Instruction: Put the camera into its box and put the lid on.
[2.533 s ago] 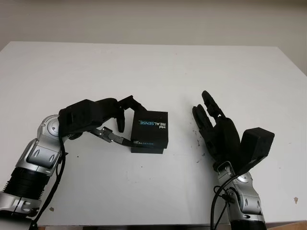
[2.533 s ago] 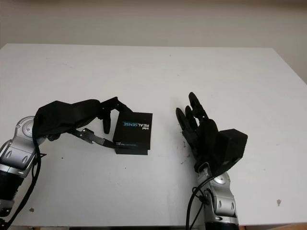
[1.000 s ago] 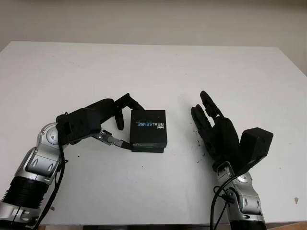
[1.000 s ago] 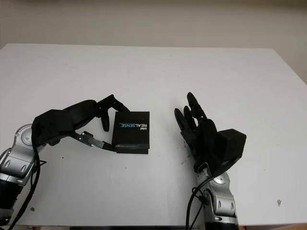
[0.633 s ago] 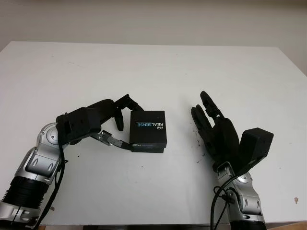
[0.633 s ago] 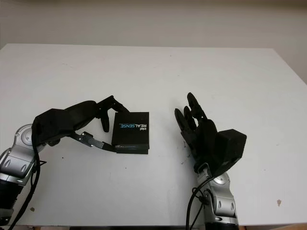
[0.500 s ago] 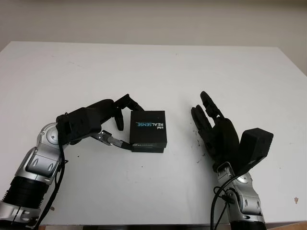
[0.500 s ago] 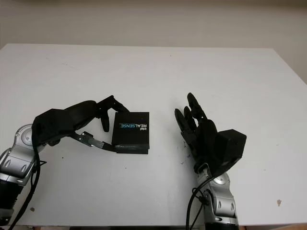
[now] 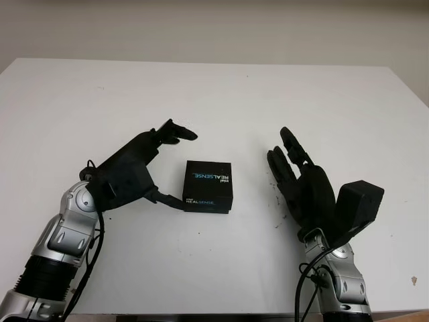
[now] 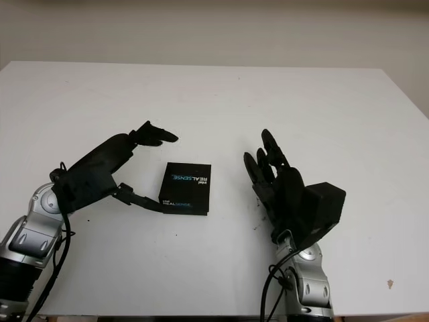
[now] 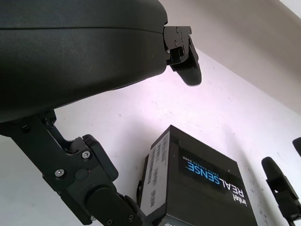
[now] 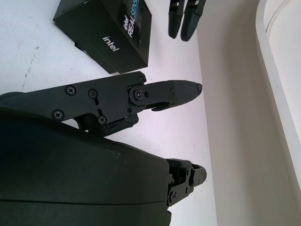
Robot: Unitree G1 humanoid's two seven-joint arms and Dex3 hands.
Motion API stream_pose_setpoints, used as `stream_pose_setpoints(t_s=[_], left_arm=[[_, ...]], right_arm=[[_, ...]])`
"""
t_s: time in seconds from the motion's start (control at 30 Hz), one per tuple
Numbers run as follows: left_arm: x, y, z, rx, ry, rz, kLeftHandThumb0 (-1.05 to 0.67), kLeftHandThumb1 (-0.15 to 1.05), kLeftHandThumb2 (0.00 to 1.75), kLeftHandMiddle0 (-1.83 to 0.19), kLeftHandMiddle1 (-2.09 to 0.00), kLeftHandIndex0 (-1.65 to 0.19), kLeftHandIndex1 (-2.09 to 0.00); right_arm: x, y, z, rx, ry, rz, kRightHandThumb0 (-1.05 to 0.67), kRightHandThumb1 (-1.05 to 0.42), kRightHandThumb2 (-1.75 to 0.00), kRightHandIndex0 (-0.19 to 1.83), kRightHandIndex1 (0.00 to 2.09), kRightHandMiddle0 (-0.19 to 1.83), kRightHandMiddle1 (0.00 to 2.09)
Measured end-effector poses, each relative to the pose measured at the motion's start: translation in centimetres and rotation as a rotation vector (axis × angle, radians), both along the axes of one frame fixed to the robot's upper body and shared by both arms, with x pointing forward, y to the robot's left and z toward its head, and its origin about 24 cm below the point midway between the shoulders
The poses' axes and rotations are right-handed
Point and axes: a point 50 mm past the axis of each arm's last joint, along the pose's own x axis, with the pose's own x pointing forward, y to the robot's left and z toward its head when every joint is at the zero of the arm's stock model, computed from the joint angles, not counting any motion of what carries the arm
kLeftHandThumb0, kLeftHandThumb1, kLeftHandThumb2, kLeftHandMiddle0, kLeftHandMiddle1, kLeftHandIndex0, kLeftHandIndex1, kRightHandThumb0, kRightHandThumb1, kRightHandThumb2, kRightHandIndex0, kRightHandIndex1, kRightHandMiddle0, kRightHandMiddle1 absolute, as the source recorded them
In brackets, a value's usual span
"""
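We see the box (image 9: pixel 208 186) closed on the counter (image 9: pixel 214 100), left robot hand (image 9: pixel 144 161) open beside it, right robot hand (image 9: pixel 295 178) open, well apart

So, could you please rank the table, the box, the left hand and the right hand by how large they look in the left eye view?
1. Table
2. Left hand and right hand: alike, unranked; both open, flanking the box
3. Box, lid on
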Motion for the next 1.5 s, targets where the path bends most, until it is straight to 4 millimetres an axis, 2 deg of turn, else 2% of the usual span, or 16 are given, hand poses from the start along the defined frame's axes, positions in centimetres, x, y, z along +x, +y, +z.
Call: stream_pose_setpoints(t_s=[0.2, 0.33, 0.4, 0.47, 0.53, 0.6, 0.67, 0.7, 0.73, 0.77, 0.87, 0.97, 1.17, 1.27, 1.33, 1.5], left_arm=[[0.0, -0.1, -0.1, -0.006, 0.006, 0.003, -0.57, 1.05, 0.3, 0.05, -0.59, 0.19, -0.88], [0.0, -0.1, -0.1, -0.018, 0.012, -0.001, -0.52, 1.05, 0.27, 0.15, -0.76, 0.19, -0.9], [0.0, 0.0, -0.1, -0.031, 0.029, -0.005, -0.49, 1.05, 0.26, 0.12, -0.63, 0.19, -0.85], [0.0, 0.3, -0.1, -0.062, 0.07, -0.008, -0.44, 1.05, 0.25, 0.01, -0.35, 0.18, -0.76], [0.0, 0.7, 0.0, -0.112, 0.119, -0.007, -0.38, 1.05, 0.24, -0.04, -0.2, 0.16, -0.68], [0.0, 1.1, 0.1, -0.166, 0.162, 0.0, -0.36, 0.98, 0.42, -0.08, -0.12, 0.14, -0.6], [-0.2, 1.6, 0.5, -0.208, 0.195, -0.014, -0.39, 0.72, 0.97, -0.08, -0.07, 0.13, -0.48], [-0.3, 1.8, 0.7, -0.215, 0.208, -0.03, -0.39, 0.67, 1.06, -0.08, -0.06, 0.13, -0.46], [-0.5, 2.1, 1.0, -0.209, 0.256, -0.068, -0.42, 0.67, 1.09, 0.02, -0.05, 0.16, -0.3], [-0.6, 2.6, 1.3, -0.187, 0.321, -0.111, -0.4, 0.7, 0.97, 0.11, -0.04, 0.18, -0.14], [-1.3, 4.4, 2.7, -0.092, 0.533, -0.282, -0.44, 0.98, 0.27, 0.15, -0.06, 0.16, -0.06], [-1.9, 6.4, 4.4, -0.043, 0.662, -0.458, -0.53, 1.04, 0.12, 0.15, -0.06, 0.15, -0.06], [-2.1, 8.9, 5.6, -0.145, 0.627, -0.516, -0.71, 1.0, 0.06, 0.18, -0.05, 0.17, -0.05], [-1.8, 9.3, 5.0, -0.318, 0.442, -0.351, -0.83, 1.04, 0.24, 0.14, -0.06, 0.15, -0.06], [-1.7, 8.9, 4.0, -0.419, 0.328, -0.212, -0.79, 1.05, 0.4, 0.18, -0.04, 0.18, -0.04], [-2.2, 7.2, 1.3, -0.722, 0.071, 0.105, -0.75, 1.05, 0.53, 0.19, 0.0, 0.19, 0.0]], right_arm=[[-0.1, -0.1, -0.2, 0.001, 0.007, -0.003, -0.49, -1.05, -0.21, 0.08, 0.06, 0.14, 0.07], [-0.1, -0.1, -0.2, 0.002, 0.007, -0.003, -0.5, -1.05, -0.21, 0.07, 0.05, 0.13, 0.06], [-0.1, 0.0, -0.2, 0.003, 0.008, -0.001, -0.49, -1.05, -0.21, 0.07, 0.05, 0.13, 0.06], [-0.1, 0.0, -0.2, 0.004, 0.007, 0.002, -0.48, -1.05, -0.22, 0.07, 0.05, 0.13, 0.06], [-0.1, 0.0, -0.2, 0.002, 0.007, 0.003, -0.48, -1.05, -0.23, 0.07, 0.05, 0.13, 0.06], [-0.1, 0.0, -0.2, 0.002, 0.007, 0.005, -0.48, -1.05, -0.22, 0.07, 0.05, 0.13, 0.06], [-0.1, 0.0, -0.2, 0.004, 0.006, 0.005, -0.48, -1.05, -0.22, 0.06, 0.05, 0.12, 0.05], [-0.1, 0.0, -0.2, 0.006, 0.006, 0.005, -0.48, -1.05, -0.22, 0.05, 0.04, 0.11, 0.05], [-0.1, 0.1, -0.1, 0.008, 0.005, 0.006, -0.48, -1.05, -0.22, 0.05, 0.05, 0.11, 0.05], [-0.1, 0.1, -0.1, 0.011, 0.004, 0.006, -0.48, -1.05, -0.22, 0.05, 0.05, 0.12, 0.06], [-0.1, 0.1, -0.1, 0.012, 0.003, 0.005, -0.47, -1.05, -0.23, 0.05, 0.05, 0.13, 0.06], [0.2, 0.1, 0.3, 0.012, -0.011, -0.001, -0.46, -1.05, -0.23, 0.05, 0.05, 0.13, 0.06], [0.7, 0.3, 1.4, 0.006, -0.043, -0.002, -0.46, -1.05, -0.22, 0.05, 0.05, 0.12, 0.06], [0.8, 0.3, 1.5, 0.004, -0.046, -0.006, -0.47, -1.05, -0.22, 0.04, 0.04, 0.11, 0.05], [0.8, 0.3, 1.5, 0.004, -0.046, -0.006, -0.49, -1.05, -0.24, 0.04, 0.04, 0.1, 0.05], [1.2, 0.6, 2.1, -0.011, -0.065, 0.014, -0.55, -1.05, -0.41, -0.07, 0.01, -0.04, 0.01]])
